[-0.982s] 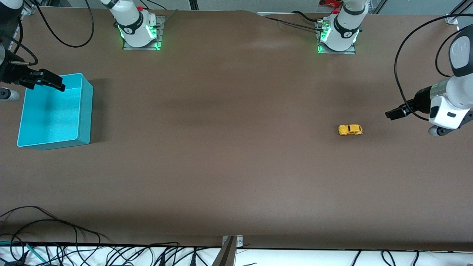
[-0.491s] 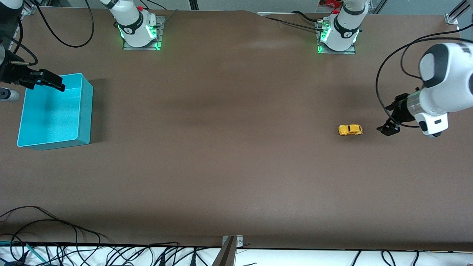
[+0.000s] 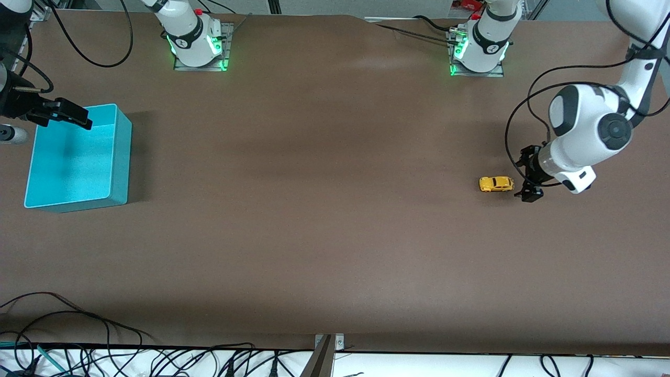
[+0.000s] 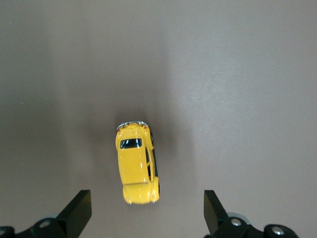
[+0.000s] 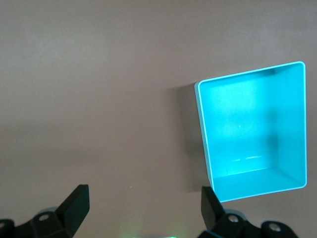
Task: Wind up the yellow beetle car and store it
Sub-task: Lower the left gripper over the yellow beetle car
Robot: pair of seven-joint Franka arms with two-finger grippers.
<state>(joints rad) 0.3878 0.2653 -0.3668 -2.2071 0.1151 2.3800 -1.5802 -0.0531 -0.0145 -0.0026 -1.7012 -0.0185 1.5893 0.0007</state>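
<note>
Brown counter: left hand spread just beside yellow beetle car to grab it, right hand spread, waiting over turquoise bin

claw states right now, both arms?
Left claw: open, holding nothing, just beside the car.
Right claw: open, holding nothing, over the bin's rim.

In both wrist views only the fingers' tips show, the rest cut off by the frame edge. In the front view the right arm runs off the picture's edge, and the car's details are too small to tell.
</note>
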